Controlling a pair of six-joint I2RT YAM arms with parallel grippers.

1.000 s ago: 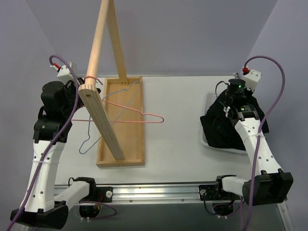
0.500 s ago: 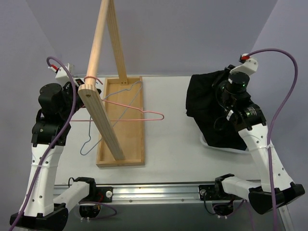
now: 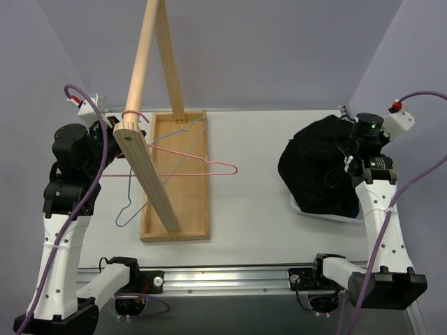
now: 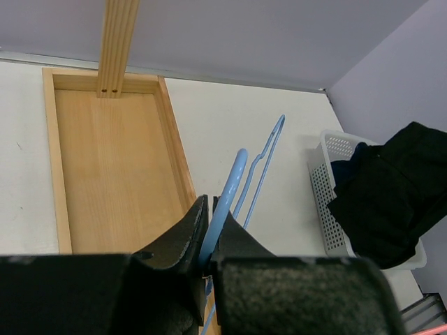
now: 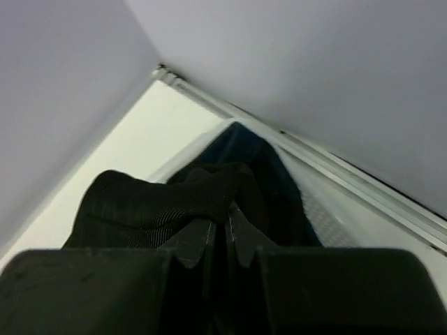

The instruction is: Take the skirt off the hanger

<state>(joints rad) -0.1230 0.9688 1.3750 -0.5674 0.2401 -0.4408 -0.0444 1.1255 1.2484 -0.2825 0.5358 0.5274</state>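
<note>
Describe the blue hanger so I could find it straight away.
Find the wooden rack standing in a tray on the left of the table. Of the two wire hangers there, the blue hanger is pinched in the left gripper, whereas the pink hanger hooks over the rack.

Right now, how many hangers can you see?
2. A pink hanger hangs on the wooden rack; a blue hanger is clamped in the left gripper. None seems hidden.
</note>
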